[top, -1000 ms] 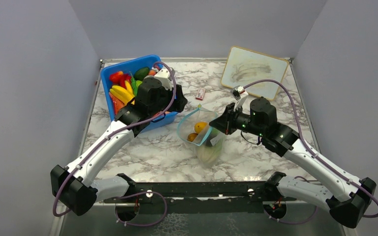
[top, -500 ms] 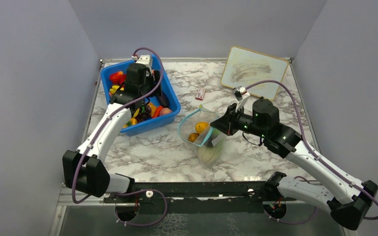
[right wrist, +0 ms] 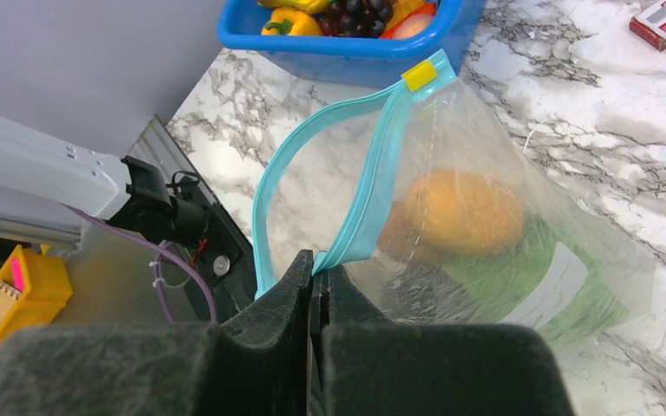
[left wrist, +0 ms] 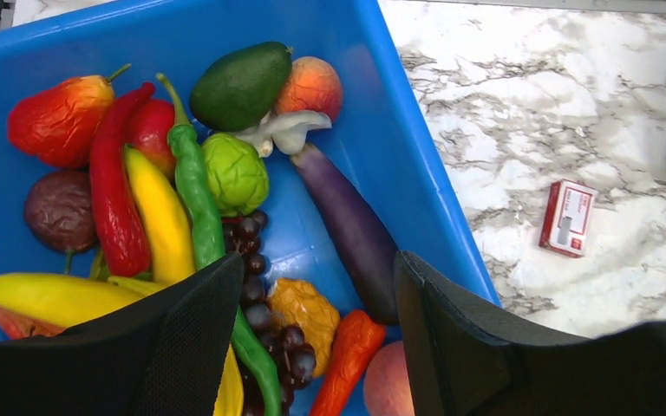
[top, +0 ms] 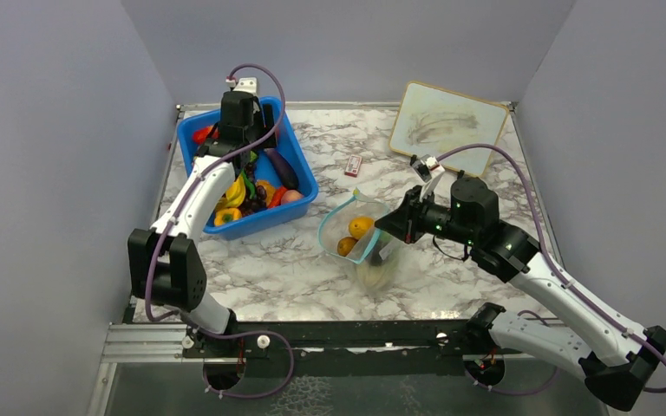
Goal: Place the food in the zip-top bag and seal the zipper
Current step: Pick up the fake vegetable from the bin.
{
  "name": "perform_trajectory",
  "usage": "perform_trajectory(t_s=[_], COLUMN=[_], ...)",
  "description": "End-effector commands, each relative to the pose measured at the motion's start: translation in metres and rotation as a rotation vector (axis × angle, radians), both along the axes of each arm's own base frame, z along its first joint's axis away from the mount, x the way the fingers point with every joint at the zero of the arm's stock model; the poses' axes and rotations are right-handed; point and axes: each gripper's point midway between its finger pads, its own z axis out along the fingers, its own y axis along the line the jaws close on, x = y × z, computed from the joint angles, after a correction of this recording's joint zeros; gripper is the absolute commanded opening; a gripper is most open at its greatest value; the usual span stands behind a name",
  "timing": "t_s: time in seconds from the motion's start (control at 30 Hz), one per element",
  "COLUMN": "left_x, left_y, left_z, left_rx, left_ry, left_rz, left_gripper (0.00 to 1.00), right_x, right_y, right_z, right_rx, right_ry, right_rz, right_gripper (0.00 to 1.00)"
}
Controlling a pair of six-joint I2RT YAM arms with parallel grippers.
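The step in hand is the loading: some food is in the bag (right wrist: 503,130), much more waits in the blue bin (left wrist: 399,130), and the zipper (right wrist: 373,173) is not yet closed.

The left gripper (left wrist: 316,269) hangs above the bin with its fingers spread wide and nothing between them. The purple eggplant (left wrist: 351,230) lies off to the right of that gap, stretched along the bin wall nearest the small red-and-white box (left wrist: 566,218). One end of it runs under the finger on that side. The next move, as I judge it, is to go on to the bin's far right corner, by the peach, and leave the eggplant where it lies. The eggplant is glossy and tapered, so a grip near one end might slip.

The bag rests on the table (top: 269,260) off the bin's near corner, on the right arm's side, close by but not touching it. The right gripper (right wrist: 316,273) is pinched fully shut on the blue zipper, lifting one lip so the mouth gapes toward the bin. Inside lie a round orange piece (right wrist: 464,212) and, deeper in, the green lettuce (right wrist: 520,286). A yellow slider (right wrist: 420,75) sits at the zipper end closest to the bin. From bin to bag is a short carry, and the held lip has to stay up for the drop.
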Motion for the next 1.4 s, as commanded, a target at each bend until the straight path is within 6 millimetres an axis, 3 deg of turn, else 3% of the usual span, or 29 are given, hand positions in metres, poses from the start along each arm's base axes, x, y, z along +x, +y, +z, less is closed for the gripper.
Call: perform_trajectory(t_s=[0.0, 0.3, 0.5, 0.67, 0.87, 1.07, 1.37], left_x=[0.035, 0.09, 0.111, 0.12, 0.129, 0.138, 0.138], left_y=[0.01, 0.024, 0.033, 0.023, 0.027, 0.025, 0.02], left_z=[-0.005, -0.05, -0.068, -0.083, -0.101, -0.1, -0.119], left_rx=[0.06, 0.125, 0.206, 0.191, 0.236, 0.234, 0.207], left_ry=[-0.036, 0.027, 0.041, 0.065, 0.09, 0.088, 0.121], left_rz=[0.027, -0.018, -0.058, -0.183, -0.21, -0.233, -0.248], left_gripper=[0.66, 0.66, 0.54, 0.54, 0.54, 0.51, 0.51], right_x=[-0.001, -0.001, -0.003, -0.004, -0.004, 0.003, 0.004], right_y=[0.0, -0.006, -0.004, -0.003, 0.001, 0.0, 0.001], right_z=[0.024, 0.023, 0.027, 0.021, 0.017, 0.016, 0.016], right_rx=[0.035, 0.037, 0.062, 0.069, 0.083, 0.058, 0.064], right_ry=[-0.06, -0.046, -0.039, -0.01, 0.018, 0.009, 0.004], right_rz=[0.013, -0.024, -0.014, -0.019, -0.017, -0.039, -0.041], right_gripper=[0.01, 0.01, 0.01, 0.01, 0.01, 0.01, 0.01])
